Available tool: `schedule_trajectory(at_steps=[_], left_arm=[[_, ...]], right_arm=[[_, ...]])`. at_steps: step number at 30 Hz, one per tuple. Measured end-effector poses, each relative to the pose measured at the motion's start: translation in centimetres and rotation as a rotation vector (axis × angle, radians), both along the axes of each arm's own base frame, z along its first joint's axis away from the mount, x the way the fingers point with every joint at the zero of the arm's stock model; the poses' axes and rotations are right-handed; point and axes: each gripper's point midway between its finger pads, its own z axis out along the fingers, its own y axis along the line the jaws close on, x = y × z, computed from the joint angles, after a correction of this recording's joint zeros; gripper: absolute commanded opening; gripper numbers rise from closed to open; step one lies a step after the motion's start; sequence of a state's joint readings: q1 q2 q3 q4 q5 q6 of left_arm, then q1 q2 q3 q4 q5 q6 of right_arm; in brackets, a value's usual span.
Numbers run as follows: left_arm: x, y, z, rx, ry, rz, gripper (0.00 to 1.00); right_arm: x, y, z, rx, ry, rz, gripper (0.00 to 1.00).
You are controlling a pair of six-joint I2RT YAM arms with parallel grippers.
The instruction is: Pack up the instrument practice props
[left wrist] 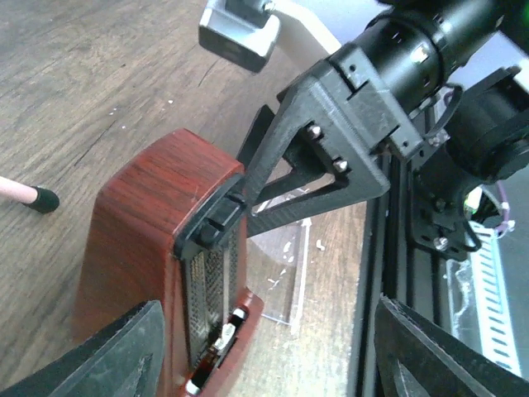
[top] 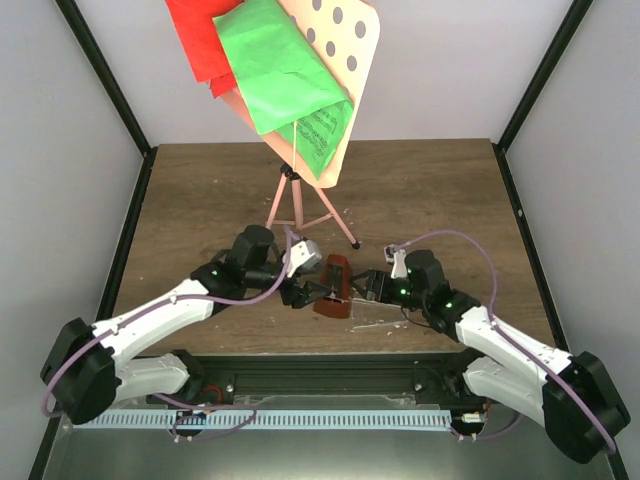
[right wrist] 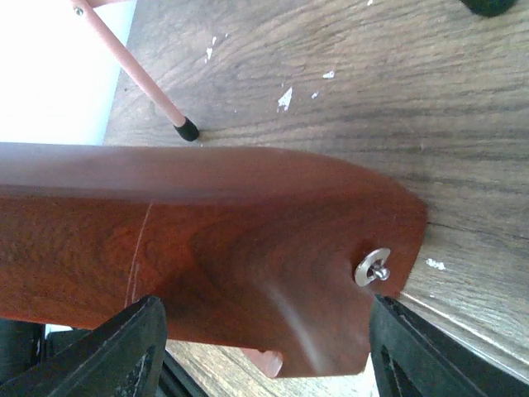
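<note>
Standing wide apart at the bottom of its wrist view, the fingers [left wrist: 99, 360] of the left gripper [left wrist: 263, 331] hold nothing. The metronome [left wrist: 153, 223] sits ahead of them in the gap, with bare table showing between it and the finger on the view's right. It is a small reddish-brown pyramid with its front face uncovered, so the scale and pendulum show. At its narrow top, a black triangular finger of the right gripper [right wrist: 264, 331] touches the front edge. In the right wrist view the wooden body fills the space between that gripper's two fingers, so they straddle it. Whether both pads actually press on the wood cannot be told from these angles.

From above, the metronome stands near the front middle of the wooden table [top: 440, 190]. The left gripper is just beside it on the left and the right gripper just beside it on the right. The clear plastic cover [left wrist: 285, 273] lies on the table just to the right of the metronome, toward the near edge. Farther back stands the pink music stand [top: 297, 205] on its tripod, with one black-tipped foot [left wrist: 37, 198] near the metronome. Its hole-dotted desk [top: 350, 40] carries the green sheets [top: 275, 70] and, partly under them, the red sheets [top: 200, 40].
</note>
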State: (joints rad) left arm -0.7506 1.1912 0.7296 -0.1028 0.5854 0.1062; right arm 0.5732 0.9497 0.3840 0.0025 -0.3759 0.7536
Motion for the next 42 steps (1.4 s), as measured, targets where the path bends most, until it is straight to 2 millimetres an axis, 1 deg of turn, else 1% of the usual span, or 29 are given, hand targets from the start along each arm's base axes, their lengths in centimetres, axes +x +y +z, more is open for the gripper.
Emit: schedule_trajectory(at_steps=[2, 5, 8, 10, 11, 12, 13, 15, 16, 17, 19, 21, 24, 28, 30, 33, 36, 42], left_arm=[[-0.3, 0.3, 0.7, -0.017, 0.024, 0.021, 0.75], [-0.6, 1.3, 2.3, -0.066, 0.048, 0.093, 0.83], [-0.2, 2.6, 4.3, -0.145, 0.105, 0.221, 0.83], [0.4, 3.2, 4.7, -0.188, 0.174, 0.285, 0.83], [0.9, 3.4, 4.4, -0.207, 0.216, 0.318, 0.83], [1.5, 3.7, 3.7, -0.218, 0.264, 0.350, 0.83], [2.2, 4.0, 2.5, -0.222, 0.317, 0.387, 0.82], [2.9, 4.4, -0.1, -0.207, 0.409, 0.435, 0.81], [3.0, 4.5, -1.8, -0.187, 0.467, 0.459, 0.80], [3.0, 4.5, -3.1, -0.165, 0.510, 0.470, 0.78], [2.9, 4.3, -4.7, -0.134, 0.566, 0.478, 0.72], [2.9, 4.1, -5.8, -0.110, 0.597, 0.478, 0.68], [2.9, 4.0, -6.8, -0.087, 0.620, 0.475, 0.64], [2.8, 3.6, -8.0, -0.065, 0.647, 0.457, 0.63], [2.6, 3.4, -8.7, -0.052, 0.668, 0.446, 0.63], [2.2, 3.2, -10.1, -0.025, 0.709, 0.431, 0.63], [1.6, 2.8, -11.0, -0.001, 0.734, 0.412, 0.63], [0.0, 1.6, -11.3, 0.027, 0.737, 0.359, 0.63]], right_arm=[[-0.2, 0.1, -0.2, 0.001, 0.010, 0.012, 0.65], [-0.2, 0.1, -0.2, 0.000, 0.008, 0.015, 0.62], [-0.2, 0.1, 0.0, 0.002, 0.002, 0.012, 0.61], [-0.2, 0.0, 0.1, 0.004, -0.005, 0.008, 0.60], [-0.2, -0.1, 0.1, 0.004, -0.007, 0.006, 0.60], [-0.2, -0.1, 0.1, 0.003, -0.009, 0.003, 0.59], [-0.1, -0.2, 0.1, 0.001, -0.011, -0.001, 0.59], [0.0, -0.2, 0.1, -0.003, -0.012, -0.008, 0.57], [0.1, -0.3, 0.0, -0.007, -0.011, -0.013, 0.56], [0.1, -0.3, -0.2, -0.012, -0.008, -0.017, 0.55], [0.3, -0.5, -0.7, -0.025, 0.003, -0.028, 0.54], [0.5, -0.5, -1.3, -0.037, 0.019, -0.036, 0.53], [0.8, -0.6, -2.4, -0.057, 0.049, -0.045, 0.53], [1.0, -0.5, -3.8, -0.081, 0.090, -0.039, 0.52], [1.0, -0.3, -4.1, -0.084, 0.098, -0.032, 0.52], [1.0, 0.0, -4.2, -0.075, 0.101, -0.014, 0.51], [1.1, 0.5, -4.0, -0.061, 0.095, 0.010, 0.51], [1.6, 1.5, -3.7, -0.048, 0.082, 0.063, 0.51]])
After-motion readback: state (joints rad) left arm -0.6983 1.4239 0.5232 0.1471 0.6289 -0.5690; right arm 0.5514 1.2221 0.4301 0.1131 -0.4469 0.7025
